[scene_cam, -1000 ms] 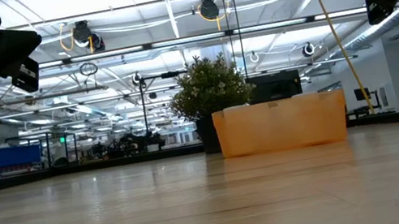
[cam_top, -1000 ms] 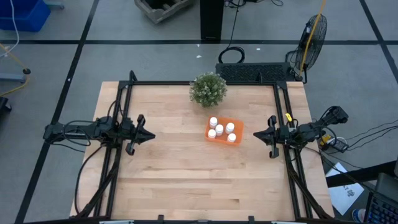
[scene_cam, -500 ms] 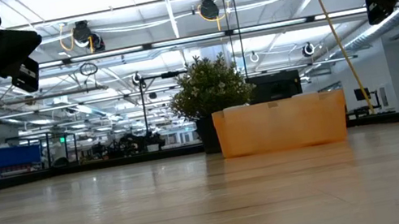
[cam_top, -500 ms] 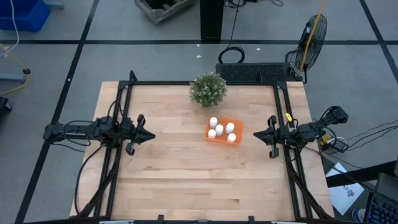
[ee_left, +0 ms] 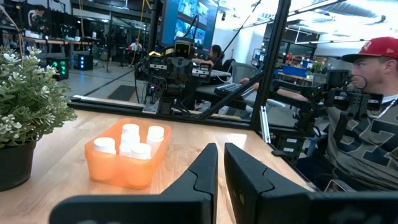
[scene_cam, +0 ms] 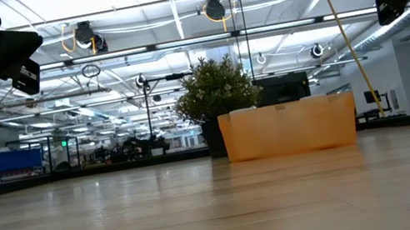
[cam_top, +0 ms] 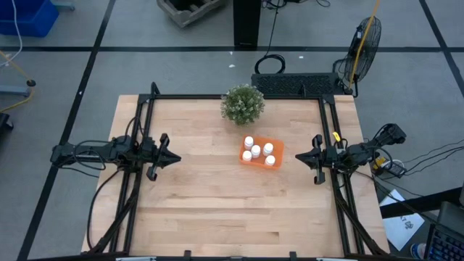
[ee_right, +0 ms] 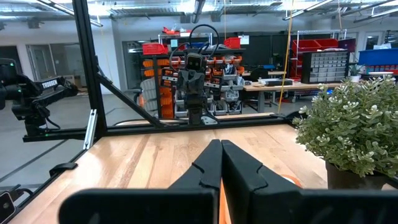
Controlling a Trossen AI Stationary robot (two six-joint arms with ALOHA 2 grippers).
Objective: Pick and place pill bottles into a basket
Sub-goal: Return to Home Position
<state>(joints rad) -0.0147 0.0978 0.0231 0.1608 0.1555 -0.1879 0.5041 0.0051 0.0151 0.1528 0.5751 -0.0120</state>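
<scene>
The orange basket [cam_top: 261, 153] stands on the table right of centre, resting on its base, with several white pill bottles [cam_top: 255, 150] upright inside it. It also shows in the low view [scene_cam: 288, 127] and in the left wrist view [ee_left: 127, 163], where the bottles' caps [ee_left: 134, 138] rise above its rim. My left gripper [cam_top: 177, 157] is shut and empty, held above the table left of the basket. My right gripper [cam_top: 297, 156] is shut and empty, just right of the basket, fingers pointing at it. An orange sliver of the basket [ee_right: 290, 182] shows past the right fingers.
A bushy green potted plant [cam_top: 243, 104] stands just beyond the basket near the far edge; it shows in the low view [scene_cam: 216, 92] too. Black frame rails [cam_top: 145, 130] run along the table's left, right and far sides. A person [ee_left: 367, 124] sits beyond the table's right side.
</scene>
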